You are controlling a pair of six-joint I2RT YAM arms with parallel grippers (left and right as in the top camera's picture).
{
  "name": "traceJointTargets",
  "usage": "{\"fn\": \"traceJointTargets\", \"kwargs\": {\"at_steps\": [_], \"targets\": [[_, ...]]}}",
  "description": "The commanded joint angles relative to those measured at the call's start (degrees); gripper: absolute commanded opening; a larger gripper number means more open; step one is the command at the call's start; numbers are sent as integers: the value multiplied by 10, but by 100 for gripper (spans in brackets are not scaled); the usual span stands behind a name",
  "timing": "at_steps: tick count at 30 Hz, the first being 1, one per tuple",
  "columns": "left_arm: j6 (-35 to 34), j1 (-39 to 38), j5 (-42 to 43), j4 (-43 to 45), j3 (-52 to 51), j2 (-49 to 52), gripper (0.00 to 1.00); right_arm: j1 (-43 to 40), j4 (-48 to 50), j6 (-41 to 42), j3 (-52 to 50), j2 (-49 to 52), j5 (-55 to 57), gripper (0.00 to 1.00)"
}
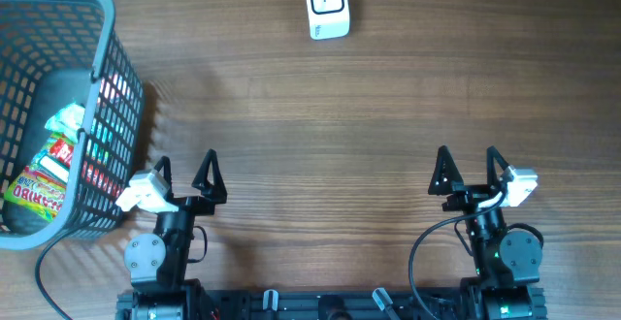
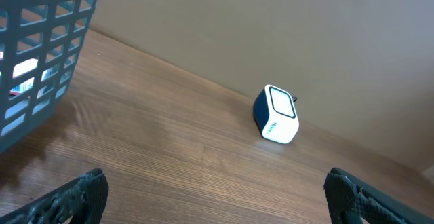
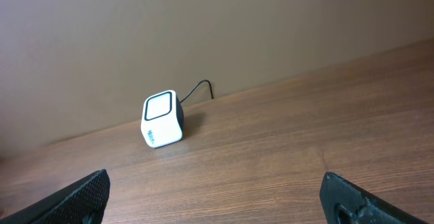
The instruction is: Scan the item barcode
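Snack packet point(image 1: 44, 170) untouched in basket point(image 1: 105, 39); left gripper point(image 1: 184, 165), right gripper point(image 1: 468, 158) gaping, empty. Seems to need fetching first, then showing to scanner point(image 1: 326, 5).

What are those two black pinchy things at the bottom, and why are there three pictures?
They are the ends of a robot's two arms. Each arm ends in a claw: the left claw and the right claw. Both are open and hold nothing. One picture looks down from above the wooden table. The other two come from little cameras on each wrist. On the table stands a small white scanner, and a basket with a snack packet inside.
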Motion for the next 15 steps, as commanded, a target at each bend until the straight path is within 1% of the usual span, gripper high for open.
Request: {"fn": "traceJointTargets", "kwargs": {"at_steps": [1,3,4,5,9,11,12,15], "targets": [[-13,3,16,2,-2,-4,100,-2,2,4,0,0,-3,100],[-24,3,57,-22,10,-4,100,-2,2,4,0,0,-3,100],[-30,3,79,-49,24,-4,100,-2,2,4,0,0,-3,100],[-38,3,84,-69,36,-4,100,-2,2,4,0,0,-3,100],[-66,3,107,-222,156,8,100,-2,2,4,0,0,-3,100],[-67,3,107,-292,250,38,100,-2,2,4,0,0,-3,100],[-67,3,107,-326,324,74,100,-2,2,4,0,1,-3,100],[-66,3,107,-416,490,185,100,-2,2,4,0,2,-3,100]]}}
